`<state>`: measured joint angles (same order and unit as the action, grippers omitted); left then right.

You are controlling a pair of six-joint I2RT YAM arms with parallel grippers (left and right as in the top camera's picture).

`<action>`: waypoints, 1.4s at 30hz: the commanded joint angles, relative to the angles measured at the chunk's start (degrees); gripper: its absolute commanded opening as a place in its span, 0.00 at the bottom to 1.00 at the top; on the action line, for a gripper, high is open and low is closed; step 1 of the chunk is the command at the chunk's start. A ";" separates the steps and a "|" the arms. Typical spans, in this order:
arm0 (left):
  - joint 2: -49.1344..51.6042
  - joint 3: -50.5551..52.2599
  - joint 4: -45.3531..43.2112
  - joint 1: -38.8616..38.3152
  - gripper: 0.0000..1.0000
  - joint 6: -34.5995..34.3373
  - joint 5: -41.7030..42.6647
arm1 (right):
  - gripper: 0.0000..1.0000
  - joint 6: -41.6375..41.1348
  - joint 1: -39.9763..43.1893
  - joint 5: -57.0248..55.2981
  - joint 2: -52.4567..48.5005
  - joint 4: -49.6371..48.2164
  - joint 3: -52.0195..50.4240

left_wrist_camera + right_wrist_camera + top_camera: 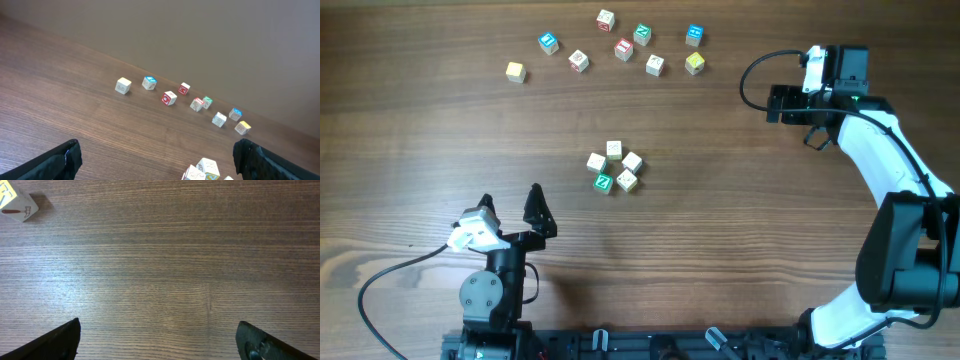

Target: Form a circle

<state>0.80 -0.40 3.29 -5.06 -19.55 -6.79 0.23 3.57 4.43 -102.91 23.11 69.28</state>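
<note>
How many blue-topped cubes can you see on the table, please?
2. The left blue-topped cube lies near the left end of the far scatter. The right blue-topped cube lies at its right end, just beyond the yellow cube. None seems hidden.

Wood-grain table (165, 255), yellow-topped cube (18, 206) at top left, end effector (157, 327) wide open below.

Dark wood-grain table (770, 200). At centre: circle (615, 166) of five letter cubes set close together, four cream-faced, green-faced cube (604, 183) at near left. Along far side, well apart from it: nine loose cubes (624, 49) scattered left to right, with blue, red, green, yellow and cream faces.
</note>
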 commanded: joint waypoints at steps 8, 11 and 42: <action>-0.42 0.09 0.22 0.46 1.00 1.16 -0.74 | 1.00 -0.37 0.79 0.68 -0.39 -0.37 0.74; -0.42 0.07 0.22 0.46 1.00 1.16 -0.74 | 1.00 -0.31 0.79 0.46 -0.81 -0.15 0.74; -0.42 0.09 0.22 0.46 1.00 1.16 -0.74 | 1.00 1.53 -0.44 11.69 75.76 -49.70 -51.25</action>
<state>0.80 -0.40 3.29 -5.06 -19.55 -6.81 1.30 4.23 12.75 -31.59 -18.87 26.94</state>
